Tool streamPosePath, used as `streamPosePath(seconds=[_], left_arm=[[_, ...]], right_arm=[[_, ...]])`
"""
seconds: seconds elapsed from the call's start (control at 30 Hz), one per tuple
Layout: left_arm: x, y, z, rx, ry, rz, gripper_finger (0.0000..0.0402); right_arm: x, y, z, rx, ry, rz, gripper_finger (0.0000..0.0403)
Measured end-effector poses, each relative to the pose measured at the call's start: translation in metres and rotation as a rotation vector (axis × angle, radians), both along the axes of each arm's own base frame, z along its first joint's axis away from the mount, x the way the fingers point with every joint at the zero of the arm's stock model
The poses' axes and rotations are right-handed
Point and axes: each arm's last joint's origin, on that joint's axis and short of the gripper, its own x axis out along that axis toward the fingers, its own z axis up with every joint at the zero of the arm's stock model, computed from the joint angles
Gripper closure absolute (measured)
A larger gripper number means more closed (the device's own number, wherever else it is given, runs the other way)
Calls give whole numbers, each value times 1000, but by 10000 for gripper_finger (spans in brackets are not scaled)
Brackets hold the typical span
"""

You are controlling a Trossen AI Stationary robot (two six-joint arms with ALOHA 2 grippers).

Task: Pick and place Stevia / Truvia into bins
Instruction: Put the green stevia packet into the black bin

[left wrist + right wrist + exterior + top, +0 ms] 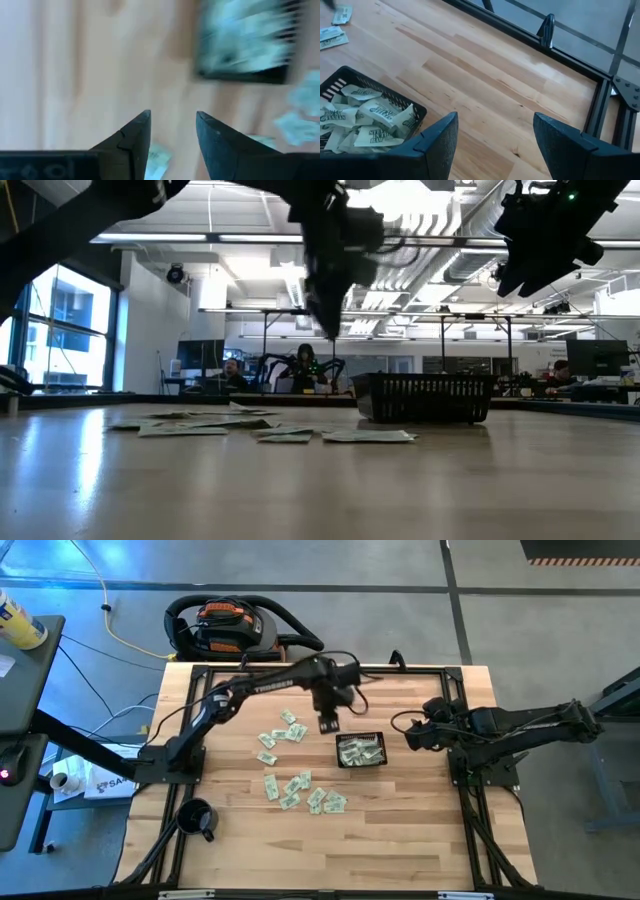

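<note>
Looks like the job is somewhere around halfway. The black basket [361, 751] already has a decent heap of sachets in it, while a scatter of loose sachets [297, 775] is still lying on the wooden table [400, 830] to its left, near it but clearly outside. The left gripper [328, 724] hangs just beside the basket's left edge, above the table, jaws apart with nothing between them. The right gripper [413, 737] waits just right of the basket, jaws wide and empty too. Every loose packet has yet to be picked and dropped in
</note>
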Motion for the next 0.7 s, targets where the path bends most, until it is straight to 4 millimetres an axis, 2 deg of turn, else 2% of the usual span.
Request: streamPosePath(seconds=[0.2, 0.3, 0.4, 0.57, 0.7], left_arm=[[-23, 48, -31, 94, 155, 353, 233], [-35, 58, -48, 88, 234, 406, 235], [-44, 49, -50, 77, 241, 320, 236], [-64, 18, -27, 69, -16, 249, 236], [-103, 4, -27, 117, -118, 296, 236]], right_arm=[[0, -4, 0, 4, -4, -27, 153], [0, -6, 0, 8, -4, -42, 153], [0, -7, 0, 24, 0, -44, 153], [-2, -8, -1, 23, 21, -49, 153], [-2, -10, -1, 15, 35, -50, 153]])
